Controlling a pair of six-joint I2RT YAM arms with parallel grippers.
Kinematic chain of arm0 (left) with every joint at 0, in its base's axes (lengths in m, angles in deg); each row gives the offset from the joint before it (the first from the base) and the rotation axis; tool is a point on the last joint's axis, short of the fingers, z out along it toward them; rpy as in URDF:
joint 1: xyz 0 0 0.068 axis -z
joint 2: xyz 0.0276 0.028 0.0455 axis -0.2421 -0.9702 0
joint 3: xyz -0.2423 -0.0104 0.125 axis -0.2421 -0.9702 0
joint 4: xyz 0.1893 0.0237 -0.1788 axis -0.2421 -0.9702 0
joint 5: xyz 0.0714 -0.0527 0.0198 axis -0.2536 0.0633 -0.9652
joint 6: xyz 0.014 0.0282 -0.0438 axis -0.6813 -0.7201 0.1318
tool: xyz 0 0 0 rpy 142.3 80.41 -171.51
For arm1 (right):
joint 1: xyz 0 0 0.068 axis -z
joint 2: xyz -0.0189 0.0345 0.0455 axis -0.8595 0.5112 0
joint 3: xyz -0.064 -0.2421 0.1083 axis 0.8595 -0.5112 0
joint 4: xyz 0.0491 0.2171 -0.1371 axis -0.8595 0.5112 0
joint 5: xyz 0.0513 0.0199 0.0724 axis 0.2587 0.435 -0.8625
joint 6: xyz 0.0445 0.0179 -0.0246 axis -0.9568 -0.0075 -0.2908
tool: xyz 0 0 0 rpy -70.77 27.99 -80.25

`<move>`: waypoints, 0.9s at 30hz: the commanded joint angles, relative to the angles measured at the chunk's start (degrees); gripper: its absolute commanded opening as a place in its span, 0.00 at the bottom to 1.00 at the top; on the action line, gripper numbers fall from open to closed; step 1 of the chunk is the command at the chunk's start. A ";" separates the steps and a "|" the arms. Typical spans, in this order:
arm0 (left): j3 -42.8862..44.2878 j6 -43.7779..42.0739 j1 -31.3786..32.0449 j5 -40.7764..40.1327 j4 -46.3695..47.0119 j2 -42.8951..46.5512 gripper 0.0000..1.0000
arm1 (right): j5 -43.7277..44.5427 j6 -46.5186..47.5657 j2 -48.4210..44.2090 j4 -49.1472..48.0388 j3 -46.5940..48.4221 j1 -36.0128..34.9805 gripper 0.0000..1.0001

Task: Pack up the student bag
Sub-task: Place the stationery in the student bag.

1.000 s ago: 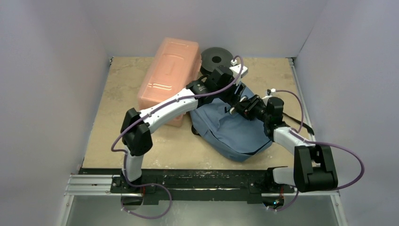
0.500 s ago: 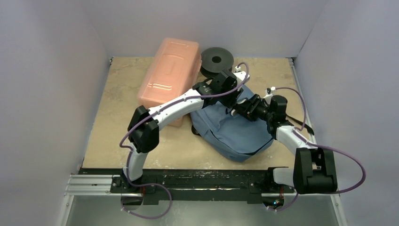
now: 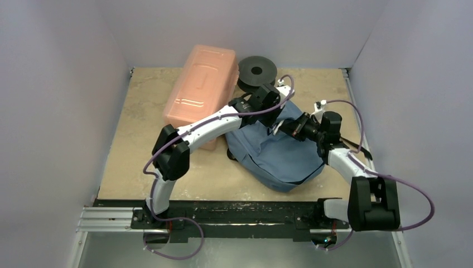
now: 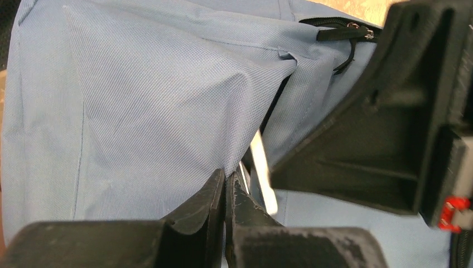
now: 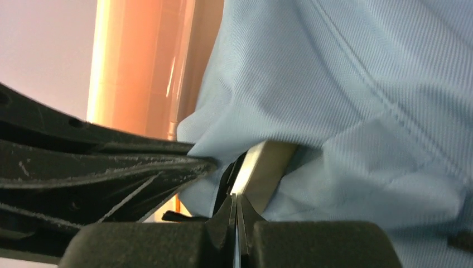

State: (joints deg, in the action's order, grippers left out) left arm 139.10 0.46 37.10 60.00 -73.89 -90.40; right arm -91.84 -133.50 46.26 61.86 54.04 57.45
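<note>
The student bag (image 3: 279, 153) is soft blue-grey fabric and lies right of centre on the table. My left gripper (image 3: 275, 113) reaches over its far top edge. In the left wrist view this gripper (image 4: 227, 174) is shut, with a peak of bag fabric (image 4: 139, 100) pinched at its tips. My right gripper (image 3: 285, 129) meets it from the right. In the right wrist view it (image 5: 236, 198) is shut on a thin flat pale strip (image 5: 262, 167). The strip runs under a fold of the bag (image 5: 362, 84); its far end is hidden. The same strip (image 4: 261, 167) shows beside the left fingertips.
A translucent pink box (image 3: 201, 92) lies left of the bag, touching it, and shows behind the fabric (image 5: 145, 67). A black spool (image 3: 257, 71) stands at the back, just beyond the left gripper. Black bag straps (image 3: 357, 146) trail toward the right table edge.
Both grippers have closed, the left onto the bag fabric and the right onto the strip. The left arm has come down over the bag's top edge.
</note>
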 commanded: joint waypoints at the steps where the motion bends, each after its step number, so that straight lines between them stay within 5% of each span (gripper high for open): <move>1: -4.15 5.43 -0.25 5.89 4.37 7.70 0.00 | 0.75 -2.29 7.12 -12.40 2.65 -0.60 0.00; 6: -6.36 9.71 -1.41 11.10 6.73 9.74 0.00 | 2.16 -12.01 15.01 -33.57 2.80 -6.22 0.00; 9: -7.69 11.50 -2.94 16.70 8.45 9.56 0.00 | -4.67 -14.03 16.58 -36.73 2.66 -5.52 0.00; 13: -5.96 11.36 -3.85 18.46 5.98 9.48 0.00 | -0.29 1.02 7.37 -10.39 3.58 -0.70 0.01; 16: -5.17 11.42 -4.41 15.80 -1.62 12.95 0.30 | 11.43 14.05 -3.67 16.32 9.42 -1.44 0.15; 19: -10.12 13.04 -4.54 9.58 -6.69 22.54 0.44 | 19.69 20.43 -9.46 31.66 14.88 -1.57 0.26; 22: -20.19 14.94 -4.57 0.93 -11.32 36.54 0.46 | 25.44 24.45 -12.76 38.85 18.18 -2.02 0.36; 27: -48.23 27.89 -4.83 -20.04 -18.95 62.98 0.45 | 27.12 26.60 -14.52 36.03 18.96 -9.17 0.60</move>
State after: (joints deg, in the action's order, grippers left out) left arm 106.95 16.86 32.62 57.50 -82.74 -42.34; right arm -69.50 -113.17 31.12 91.39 71.87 52.75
